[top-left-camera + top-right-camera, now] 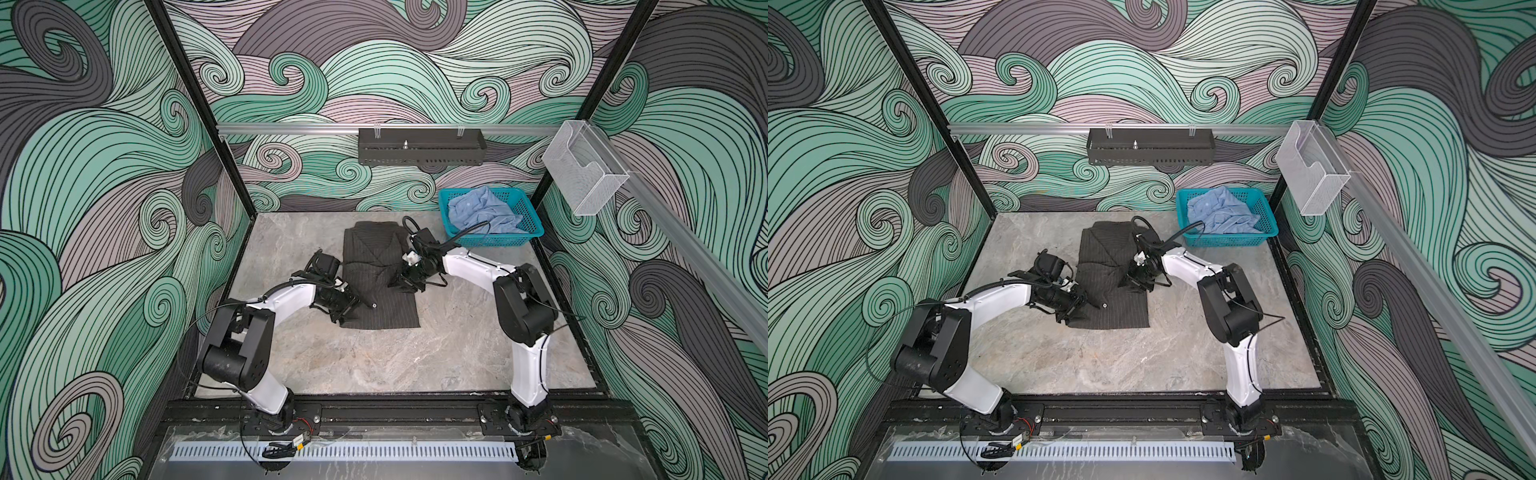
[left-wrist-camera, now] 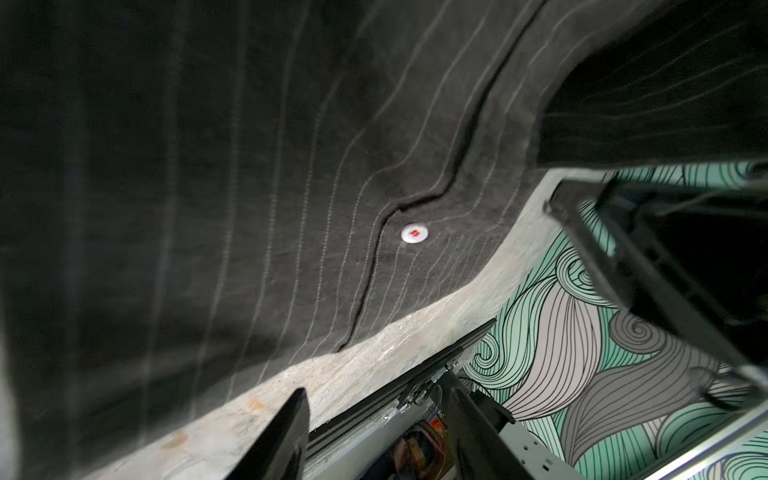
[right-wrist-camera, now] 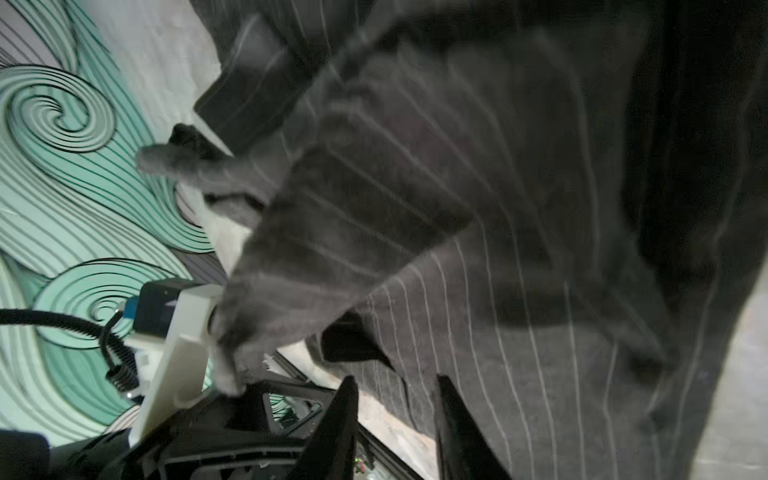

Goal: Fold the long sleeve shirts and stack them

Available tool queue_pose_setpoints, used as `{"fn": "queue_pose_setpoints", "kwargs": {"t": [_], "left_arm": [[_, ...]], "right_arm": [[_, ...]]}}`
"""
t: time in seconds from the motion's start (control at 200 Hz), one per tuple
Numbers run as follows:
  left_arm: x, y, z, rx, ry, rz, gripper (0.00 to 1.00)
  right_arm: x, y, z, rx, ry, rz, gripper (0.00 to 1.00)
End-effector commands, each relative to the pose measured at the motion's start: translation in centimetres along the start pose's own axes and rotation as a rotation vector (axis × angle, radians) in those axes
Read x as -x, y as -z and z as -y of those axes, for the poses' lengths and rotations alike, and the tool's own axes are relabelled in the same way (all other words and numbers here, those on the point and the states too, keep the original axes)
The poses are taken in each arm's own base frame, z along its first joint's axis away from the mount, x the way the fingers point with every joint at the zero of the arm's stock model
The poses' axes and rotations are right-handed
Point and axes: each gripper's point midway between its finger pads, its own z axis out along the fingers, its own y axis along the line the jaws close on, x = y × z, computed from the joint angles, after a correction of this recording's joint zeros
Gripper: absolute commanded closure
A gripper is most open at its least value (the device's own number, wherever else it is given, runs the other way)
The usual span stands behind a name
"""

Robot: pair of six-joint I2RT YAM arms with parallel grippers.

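Observation:
A dark charcoal pinstriped shirt (image 1: 374,257) (image 1: 1104,257) lies partly folded on the middle of the marble table, with a white button (image 2: 414,233) showing near its hem. A crumpled light blue shirt (image 1: 482,210) (image 1: 1219,212) fills the teal basket (image 1: 528,235). My left gripper (image 1: 345,313) (image 2: 376,388) is low at the dark shirt's near left corner, partly open, with no cloth between its fingers. My right gripper (image 1: 401,284) (image 3: 397,378) is at the shirt's right edge, open. Blurred dark cloth (image 3: 498,291) hangs just beyond its tips.
The teal basket stands at the back right corner of the table (image 1: 415,353). A black perforated tray (image 1: 419,147) hangs on the back rail. A white wire-mesh holder (image 1: 582,174) hangs on the right rail. Black frame rails border the table.

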Motion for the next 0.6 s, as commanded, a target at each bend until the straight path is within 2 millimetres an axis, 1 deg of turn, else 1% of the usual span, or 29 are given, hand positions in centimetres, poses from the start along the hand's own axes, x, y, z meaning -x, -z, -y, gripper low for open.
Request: {"fn": "queue_pose_setpoints", "kwargs": {"t": [0.0, 0.065, 0.135, 0.245, 0.336, 0.406, 0.491, 0.596], "left_arm": [[0.8, -1.4, 1.0, -0.001, -0.005, 0.033, 0.43], [1.0, -2.2, 1.1, -0.006, 0.004, 0.033, 0.43], [1.8, -2.7, 0.5, 0.021, 0.017, 0.057, 0.43], [2.9, -3.9, 0.1, 0.042, 0.031, 0.058, 0.43], [3.3, -4.9, -0.6, 0.061, 0.047, 0.043, 0.44], [3.3, -5.2, -1.1, 0.079, 0.051, 0.032, 0.44], [3.1, -5.1, -1.7, 0.107, 0.041, 0.023, 0.44], [2.8, -4.1, -3.1, 0.161, 0.041, 0.013, 0.44]], "right_arm": [[2.7, 2.0, -0.3, -0.120, 0.193, 0.074, 0.64], [3.6, 3.0, -0.9, -0.158, 0.271, 0.104, 0.61], [4.6, 3.8, -1.3, -0.183, 0.323, 0.145, 0.57], [6.8, 4.0, -1.7, -0.216, 0.371, 0.191, 0.56], [9.0, 2.8, -0.7, -0.294, 0.395, 0.198, 0.55], [10.5, 1.8, 0.2, -0.332, 0.390, 0.186, 0.55], [11.5, 0.3, 1.3, -0.366, 0.370, 0.163, 0.55], [12.1, -0.6, 2.9, -0.420, 0.336, 0.146, 0.55]]}}
